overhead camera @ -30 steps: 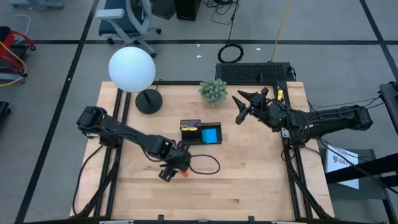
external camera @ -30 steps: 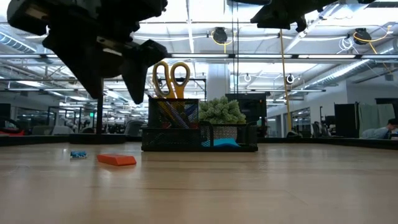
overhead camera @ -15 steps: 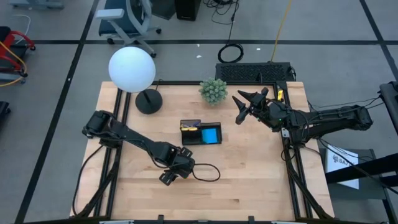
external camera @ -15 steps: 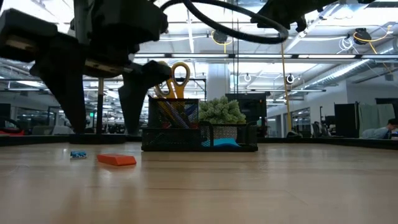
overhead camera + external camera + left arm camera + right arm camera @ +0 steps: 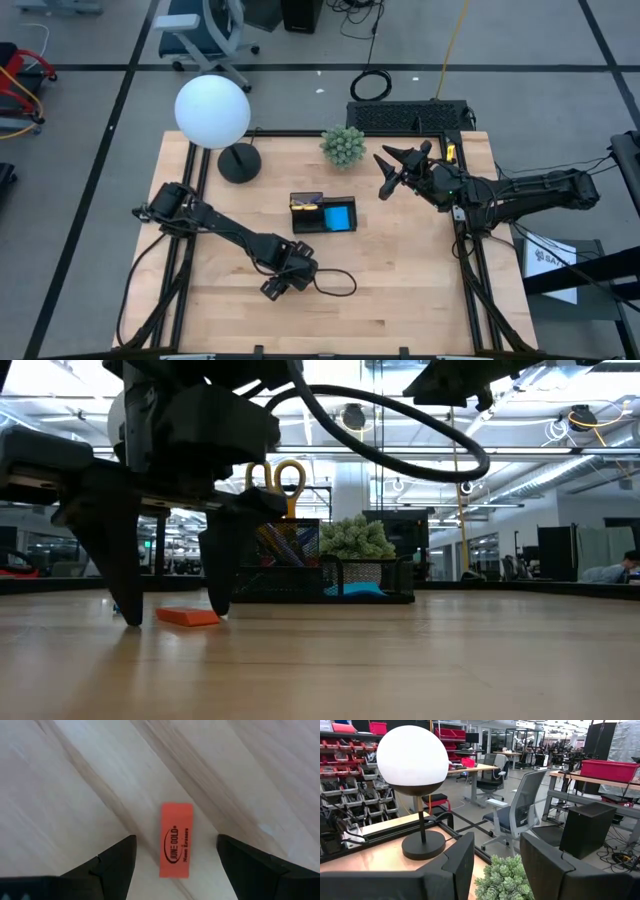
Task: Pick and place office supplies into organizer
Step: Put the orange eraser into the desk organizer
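Change since earlier: the left arm has been lowered and shifted slightly toward the near edge of the tabletop, so that its fingertips now stand at the wood on either side of the eraser; the right arm has not moved.
Left gripper: the left gripper [image 5: 175,855] is spread wide and holds nothing; in the low view its two fingers reach down to the tabletop.
Eraser: a flat orange eraser [image 5: 176,840] with dark lettering is seen lying on bare wood between the open fingers, apart from both; it sits nearer the near edge than the organizer does.
Organizer: the black organizer [image 5: 323,214] stands near the middle of the tabletop; a blue sticky-note pad [image 5: 339,217] lies in one compartment and yellow-handled scissors [image 5: 274,481] stand upright in another.
Right gripper: the right gripper [image 5: 392,172] is held open and empty, raised near the far right corner beside the green plant ball [image 5: 343,145].
Step in hand: judged to be the pick of the eraser, with the grasp not yet made.
Next move: closing on the eraser's narrow sides is called for, then a lift toward the organizer.
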{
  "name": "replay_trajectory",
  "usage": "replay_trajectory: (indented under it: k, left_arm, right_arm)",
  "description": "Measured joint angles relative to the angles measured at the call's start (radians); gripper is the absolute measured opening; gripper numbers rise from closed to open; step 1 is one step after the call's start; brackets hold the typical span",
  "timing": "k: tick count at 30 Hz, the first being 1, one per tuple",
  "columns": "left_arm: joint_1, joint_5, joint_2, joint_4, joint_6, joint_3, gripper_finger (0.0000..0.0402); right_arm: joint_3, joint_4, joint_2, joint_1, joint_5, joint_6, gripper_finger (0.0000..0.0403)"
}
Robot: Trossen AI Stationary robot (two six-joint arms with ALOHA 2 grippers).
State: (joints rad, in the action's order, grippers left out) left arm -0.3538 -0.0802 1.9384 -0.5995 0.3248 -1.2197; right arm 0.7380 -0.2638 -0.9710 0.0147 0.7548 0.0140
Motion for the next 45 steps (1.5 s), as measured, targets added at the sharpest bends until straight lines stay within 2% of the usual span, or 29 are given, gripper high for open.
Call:
replay_trajectory:
  k: [24, 27, 38, 41, 45]
  left_arm:
    - [0.000, -0.026, 0.005, -0.076, 0.038, -0.001, 0.0275]
    - [0.000, -0.028, 0.005, -0.068, 0.028, 0.001, 0.0242]
    - [0.000, -0.028, 0.005, -0.030, -0.012, 0.001, 0.0059]
    - [0.000, -0.028, 0.005, -0.030, -0.013, 0.001, 0.0034]
    - [0.000, -0.028, 0.005, -0.029, -0.016, 0.001, 0.0034]
  right_arm:
    - [0.000, 0.000, 0.000, 0.000, 0.000, 0.000, 0.0153]
    - [0.000, 0.000, 0.000, 0.000, 0.000, 0.000, 0.0153]
    - [0.000, 0.000, 0.000, 0.000, 0.000, 0.000, 0.0153]
    - [0.000, 0.000, 0.000, 0.000, 0.000, 0.000, 0.0153]
    - [0.000, 0.000, 0.000, 0.000, 0.000, 0.000, 0.0153]
